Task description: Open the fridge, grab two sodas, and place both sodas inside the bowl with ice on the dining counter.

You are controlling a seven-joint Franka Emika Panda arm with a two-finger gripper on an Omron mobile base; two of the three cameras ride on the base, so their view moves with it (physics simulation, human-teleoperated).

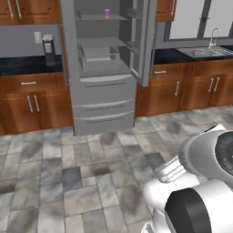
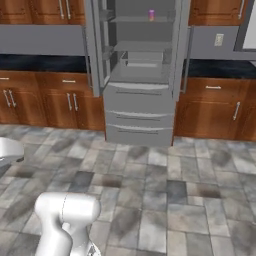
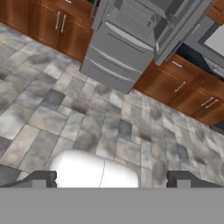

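A: Fridge stands with both upper doors swung wide; drawers at the bottom shut. One purple can upright on the top shelf, near the front edge. I can't spot a red can from here.

B: Confirmed from the other side: purple can on the top shelf, shelves below it look bare. Robot is parked well back on the tiled floor, well apart from the fridge.

A: Gripper state?

B: Jaws spread wide, nothing between the fingertips. The hand camera looks down across the floor at the fridge from an angle.

A: Arm pose: folded in close over the base, elbow high, hand tilted down and forward. Not reaching.

B: My judgement: door-opening is done, the grab is the step in hand. The base needs to close in first; the top shelf looks out of reach from here. Then raise the hand level with that shelf and come straight in between the open doors, keeping clear of the door bins.

A: Agreed. Keep the jaws wide until they straddle the can, or it may tip.
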